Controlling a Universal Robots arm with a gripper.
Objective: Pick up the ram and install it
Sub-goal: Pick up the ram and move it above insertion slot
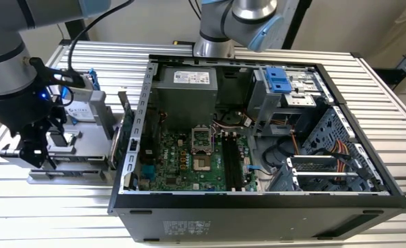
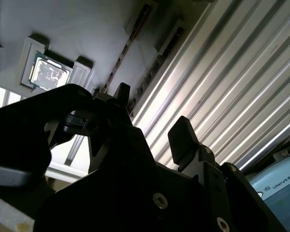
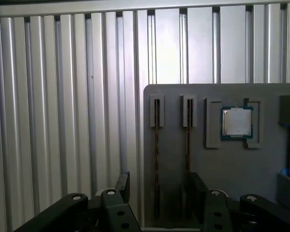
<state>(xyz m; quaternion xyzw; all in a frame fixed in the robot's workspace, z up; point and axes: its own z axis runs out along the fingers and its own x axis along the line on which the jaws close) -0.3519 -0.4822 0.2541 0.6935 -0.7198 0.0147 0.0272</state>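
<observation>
Two thin ram sticks stand edge-on in narrow slots of a grey holder plate (image 3: 232,169). One ram stick (image 3: 156,145) lies between my open fingers; the other ram stick (image 3: 188,140) runs close beside one black finger (image 3: 199,188). My gripper (image 3: 159,180) hovers just above them without touching. In the second wrist view the same ram stick (image 2: 127,50) leads down toward the open gripper (image 2: 152,108). In the exterior view the gripper (image 1: 41,152) hangs over the grey holder (image 1: 68,173), at the exterior view's left of the open computer case (image 1: 368,155).
A square silver CPU chip (image 3: 237,122) sits in a pocket of the same plate. Inside the case, the motherboard's long black slots (image 1: 232,163) lie beside the CPU socket (image 1: 201,139). A second arm's base (image 1: 220,31) stands behind the case. Ribbed metal table (image 1: 44,217) all around.
</observation>
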